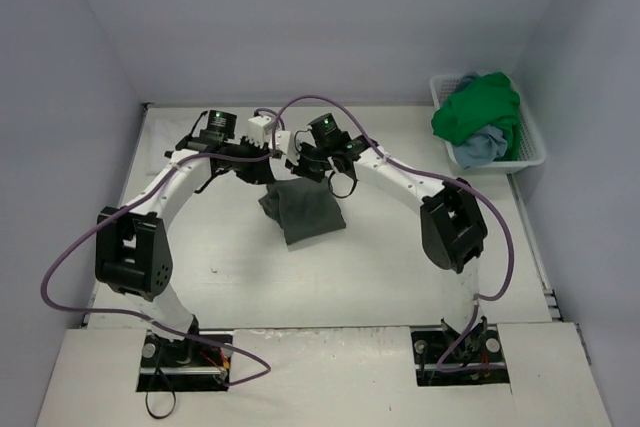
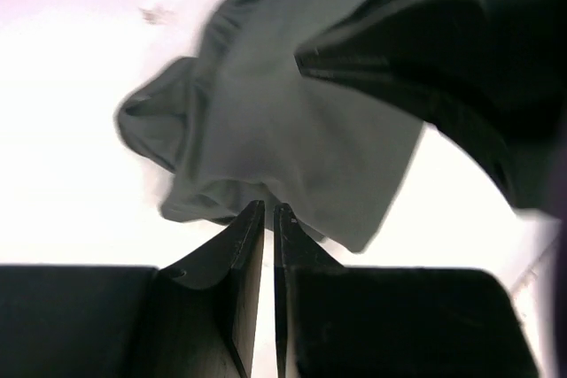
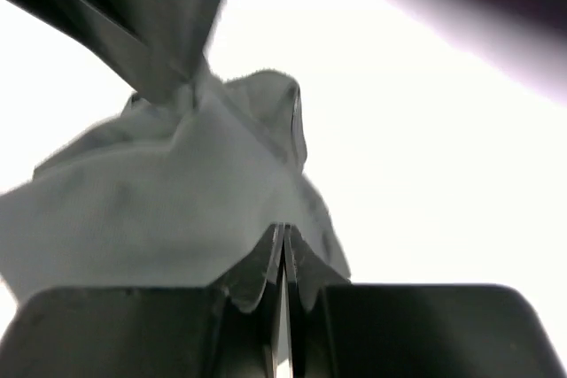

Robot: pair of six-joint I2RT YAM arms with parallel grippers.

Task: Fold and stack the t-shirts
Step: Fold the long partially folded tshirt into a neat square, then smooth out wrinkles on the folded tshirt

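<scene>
A dark olive-grey t-shirt point(image 1: 302, 209) lies crumpled below my two grippers on the middle of the white table point(image 1: 380, 267). My left gripper point(image 1: 264, 167) is shut and empty above the cloth. In the left wrist view the t-shirt point(image 2: 292, 130) spreads away from the tips of the left gripper point(image 2: 268, 210), and the right gripper point(image 2: 443, 33) looms at the upper right. My right gripper point(image 1: 322, 169) is shut and empty above the cloth too. In the right wrist view the t-shirt point(image 3: 159, 210) lies beneath and beyond the tips of the right gripper point(image 3: 283, 232).
A white slatted basket point(image 1: 530, 155) stands at the far right edge of the table, holding a bright green t-shirt point(image 1: 480, 112) on top of a light blue t-shirt point(image 1: 480, 147). Purple cables point(image 1: 70, 257) loop beside both arms. Grey walls close in the table.
</scene>
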